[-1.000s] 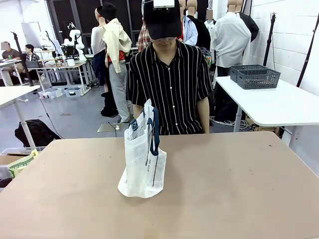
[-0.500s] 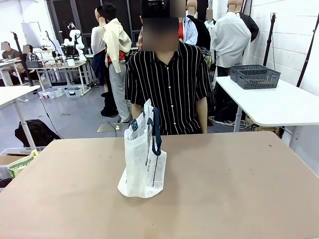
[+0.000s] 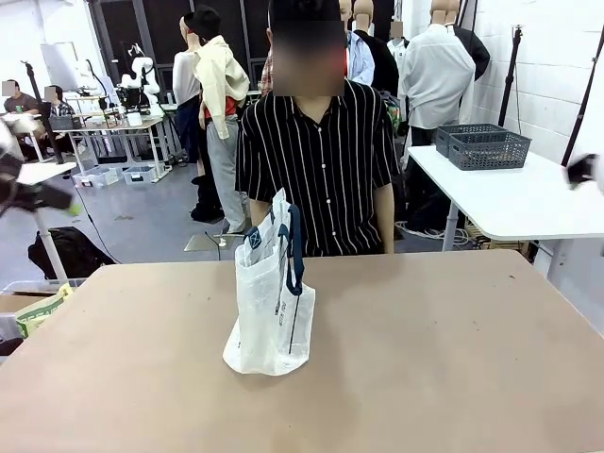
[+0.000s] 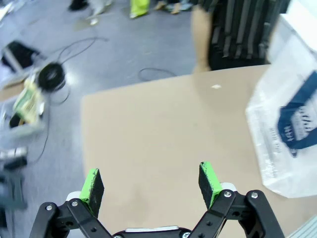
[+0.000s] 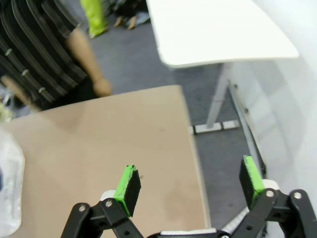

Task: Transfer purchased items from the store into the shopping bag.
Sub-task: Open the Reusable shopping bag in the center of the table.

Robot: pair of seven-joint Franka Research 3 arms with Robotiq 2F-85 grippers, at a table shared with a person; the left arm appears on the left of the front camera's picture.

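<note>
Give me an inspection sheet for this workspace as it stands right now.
Surface: tan table, bare around the bag.
Job's things: shopping bag upright mid-table, handles up.
Clutter: nothing seen.
End effectors: left end effector open above bare tabletop; right end effector open above the table's edge.
Cables: coiled cable on the floor.
Surroundings: person in striped shirt at the far side; grey mesh baskets on a white side table.

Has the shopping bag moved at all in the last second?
No. The shopping bag stands upright at the same spot on the table, its top crossing the table's far edge at the same place as before.
</note>
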